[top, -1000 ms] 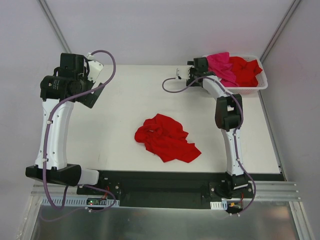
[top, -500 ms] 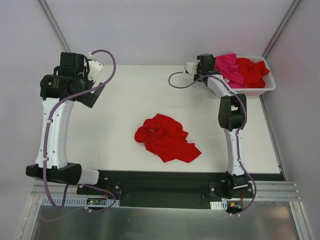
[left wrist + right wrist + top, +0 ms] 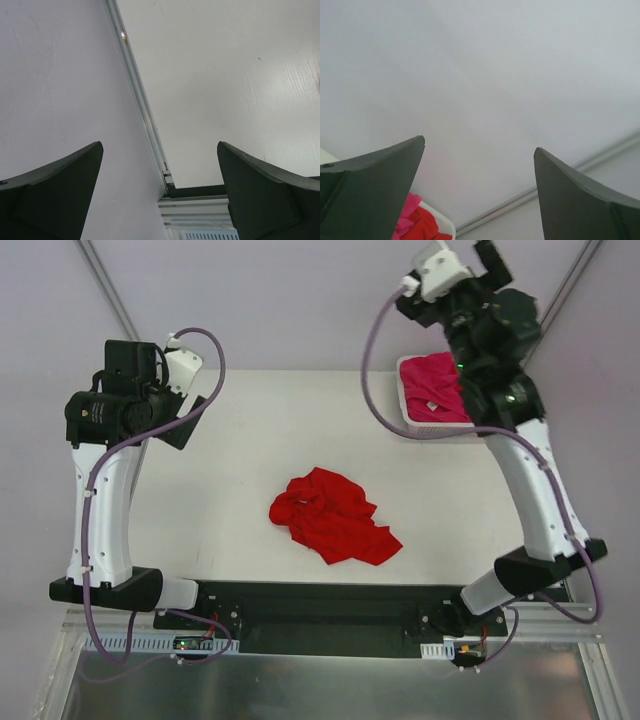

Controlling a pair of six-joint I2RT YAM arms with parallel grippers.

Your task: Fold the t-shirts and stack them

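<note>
The right arm [image 3: 530, 480] has been lifted up high, away from the white basket [image 3: 415, 430]. The right gripper [image 3: 479, 144], which was down at the basket's left rim, is now pointed at the wall [image 3: 485, 60]. The basket has been shifted a little, and its right part is now hidden by the arm. The left arm [image 3: 105, 490] has barely moved.

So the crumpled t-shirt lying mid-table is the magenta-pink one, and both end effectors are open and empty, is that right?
Not quite: the crumpled t-shirt mid-table is bright red, as the top external view shows; the magenta-pink one sits in the white basket at the far right. The left end effector and right end effector are indeed open and empty.
</note>
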